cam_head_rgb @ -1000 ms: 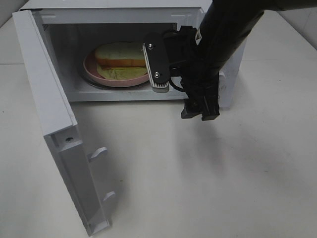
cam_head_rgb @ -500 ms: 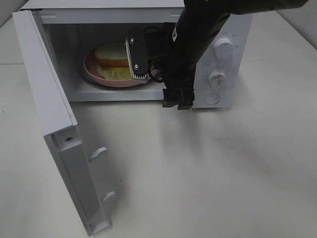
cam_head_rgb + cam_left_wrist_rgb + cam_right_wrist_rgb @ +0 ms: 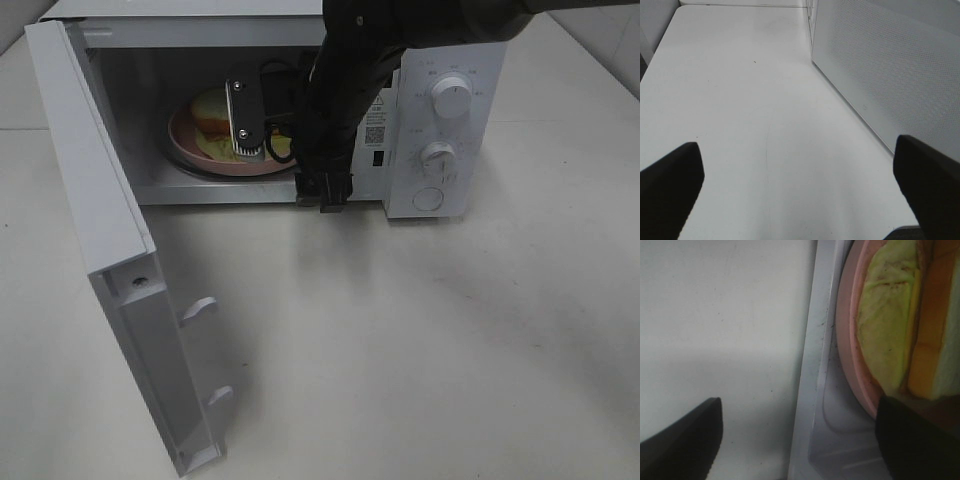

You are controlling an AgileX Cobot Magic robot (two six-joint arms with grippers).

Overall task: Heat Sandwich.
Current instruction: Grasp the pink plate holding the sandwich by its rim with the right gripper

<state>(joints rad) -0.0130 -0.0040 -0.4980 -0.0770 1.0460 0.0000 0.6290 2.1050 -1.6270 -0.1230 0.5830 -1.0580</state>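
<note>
Before the sandwich point(image 3: 208, 106), the right tool point(image 3: 800, 442) has shifted left.

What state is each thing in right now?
microwave door, swung open.
pink plate, inside the microwave.
sandwich, resting on the pink plate.
right gripper, open, empty, at the microwave's mouth near the plate.
left gripper, open, empty, over the table.

The white microwave point(image 3: 445, 60) stands on the pale table point(image 3: 420, 350), its door point(image 3: 100, 220) swung wide. Inside, the sandwich point(image 3: 211, 106) lies on a pink plate point(image 3: 184, 140). The right gripper point(image 3: 256, 138) reaches into the cavity, partly hiding both.
</note>
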